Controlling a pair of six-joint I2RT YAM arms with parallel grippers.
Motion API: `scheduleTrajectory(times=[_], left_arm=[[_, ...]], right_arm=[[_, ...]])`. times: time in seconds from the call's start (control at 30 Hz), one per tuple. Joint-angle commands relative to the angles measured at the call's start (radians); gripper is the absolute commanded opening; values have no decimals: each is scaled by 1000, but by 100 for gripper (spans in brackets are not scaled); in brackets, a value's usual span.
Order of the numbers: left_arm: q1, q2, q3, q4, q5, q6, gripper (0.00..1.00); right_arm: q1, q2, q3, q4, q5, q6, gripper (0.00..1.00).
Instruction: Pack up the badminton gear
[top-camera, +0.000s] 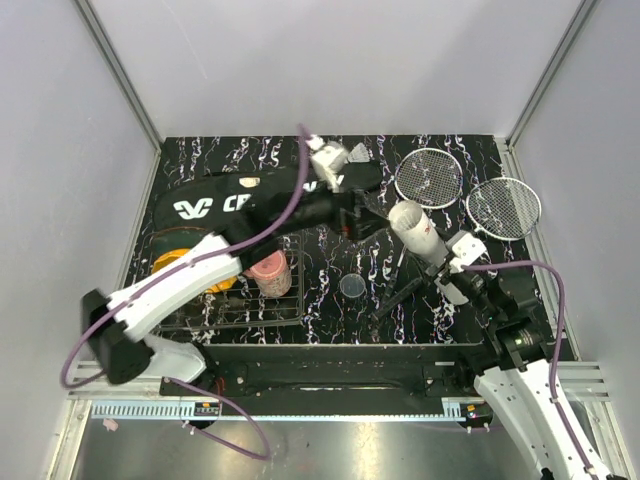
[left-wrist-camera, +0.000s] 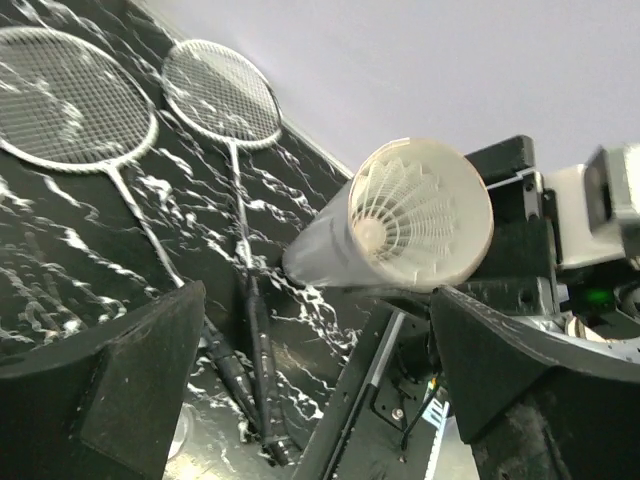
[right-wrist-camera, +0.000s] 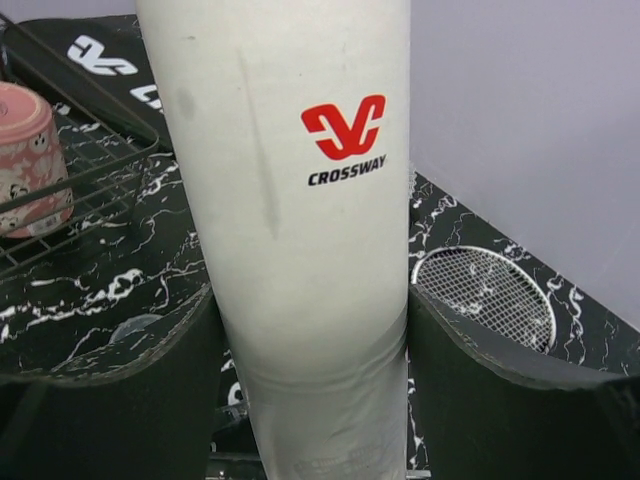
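Tube (right-wrist-camera: 300, 230), white with red CROSSWAY logo, is gripped by the right tool (right-wrist-camera: 310, 340), tilted above the black marbled bench (top-camera: 330, 300). The left tool (left-wrist-camera: 320, 310) stands wide and empty before its mouth, white feather shuttlecock (left-wrist-camera: 410, 215) inside.

Bright, even light, soft shadows; both wrist views blur the near fingers (left-wrist-camera: 110, 390), far rackets (left-wrist-camera: 70, 100) are sharp

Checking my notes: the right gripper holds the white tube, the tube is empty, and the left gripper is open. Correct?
The tube is not empty: the left wrist view shows a shuttlecock inside its open end. The right gripper does hold it, and the left gripper is open.
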Motion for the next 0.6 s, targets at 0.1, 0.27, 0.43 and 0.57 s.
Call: scheduleTrajectory(times=[0.1, 0.27, 0.43, 0.57], left_arm=[[108, -384, -332, 322, -75, 39, 99], [106, -402, -512, 582, -8, -19, 99], [33, -253, -451, 661, 14, -3, 99], [-9, -173, -371, 647, 30, 30, 99]], right_arm=[[2, 153, 241, 7, 106, 187, 4], [2, 283, 486, -47, 119, 464, 2], [1, 405, 606, 25, 53, 870, 6], [2, 455, 595, 150, 0, 1054, 7]])
